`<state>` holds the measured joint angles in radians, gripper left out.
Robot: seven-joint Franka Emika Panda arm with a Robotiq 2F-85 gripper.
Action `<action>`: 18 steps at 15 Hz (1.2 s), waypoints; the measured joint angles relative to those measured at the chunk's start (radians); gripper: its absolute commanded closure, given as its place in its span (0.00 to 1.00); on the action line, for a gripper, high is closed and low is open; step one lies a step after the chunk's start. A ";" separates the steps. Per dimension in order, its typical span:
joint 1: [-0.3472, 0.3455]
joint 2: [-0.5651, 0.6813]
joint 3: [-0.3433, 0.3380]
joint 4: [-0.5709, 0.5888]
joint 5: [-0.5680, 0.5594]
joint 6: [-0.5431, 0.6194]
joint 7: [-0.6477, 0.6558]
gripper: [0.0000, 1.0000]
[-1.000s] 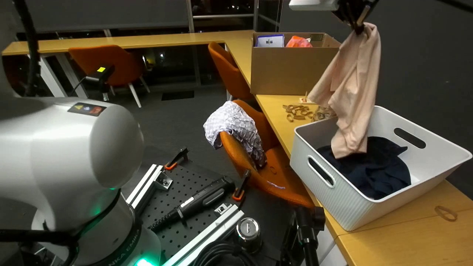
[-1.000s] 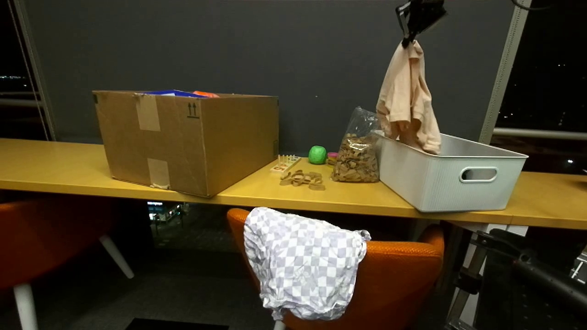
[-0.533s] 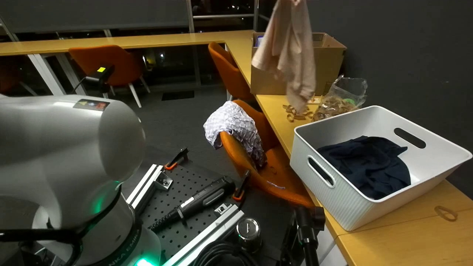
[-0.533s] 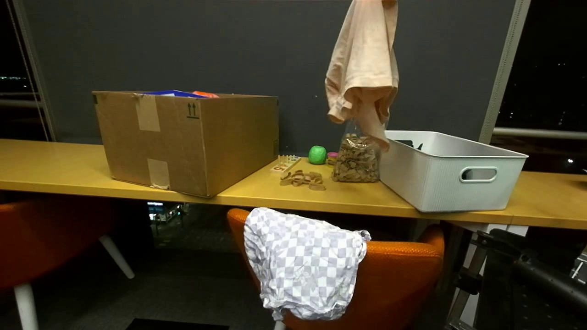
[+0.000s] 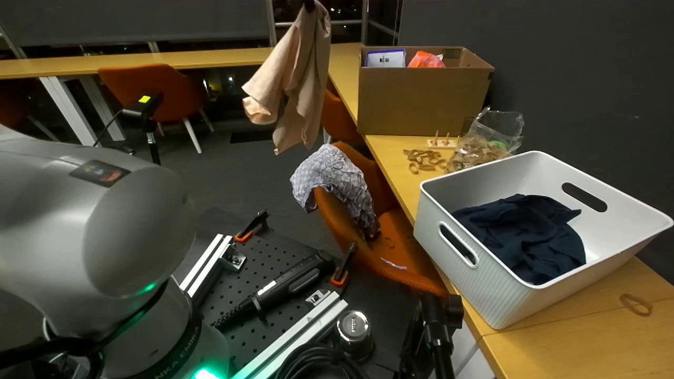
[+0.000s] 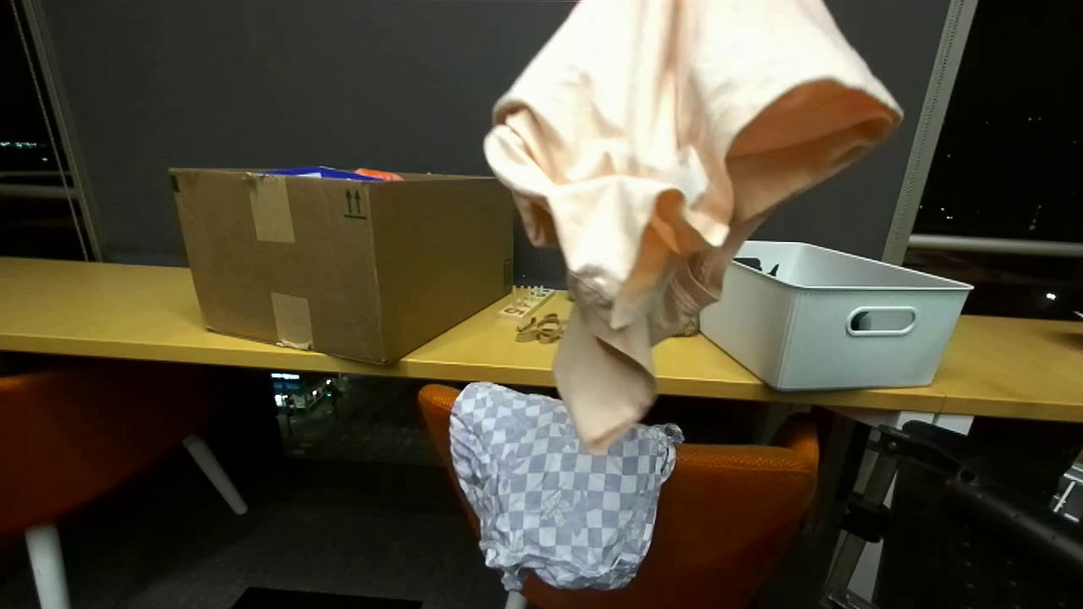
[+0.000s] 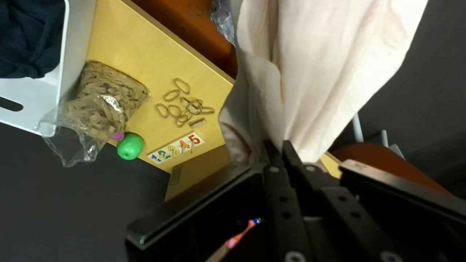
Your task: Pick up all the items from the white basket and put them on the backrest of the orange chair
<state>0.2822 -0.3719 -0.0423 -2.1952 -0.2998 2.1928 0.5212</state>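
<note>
Peach cloth (image 6: 643, 127) is pinched between the jaws, which are seen close together upon it in the wrist view; it is suspended in mid-air, in loose folds, near the backrest (image 6: 736, 499) of the orange chair (image 5: 403, 252); whether it is held directly over that backrest cannot be told (a gap between it and the checked cloth (image 5: 331, 168) is shown in an exterior view); the checked cloth is draped over the backrest; on the yellow surface (image 5: 579, 345) beside the chair the white basket (image 5: 489, 300) is set, and in it a crumpled dark cloth (image 5: 526, 237) is contained; just beside the basket a clear bag (image 7: 72, 142), filled with tan bands (image 7: 113, 83), is stood upright; loose bands (image 7: 193, 106) are scattered near the bag, and a number board (image 7: 176, 147) is laid beyond them; between board and bag a green ball (image 7: 130, 146) is placed; farther along, a cardboard box (image 5: 416, 100) is seen, in which a blue-and-white item (image 5: 385, 58) and an orange item (image 5: 425, 60) can be made out; at the edge of an exterior view the robot arm (image 5: 131, 226) is shown, with a green light (image 5: 205, 373) lit at its base.
</note>
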 measured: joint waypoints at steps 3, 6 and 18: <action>-0.139 0.068 0.072 -0.054 -0.021 0.092 0.004 0.99; -0.241 0.160 0.103 -0.080 -0.104 0.201 0.044 0.99; -0.184 0.411 0.154 -0.107 0.110 0.471 -0.035 0.99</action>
<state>0.0985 0.0395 0.1114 -2.3025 -0.1901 2.6634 0.4864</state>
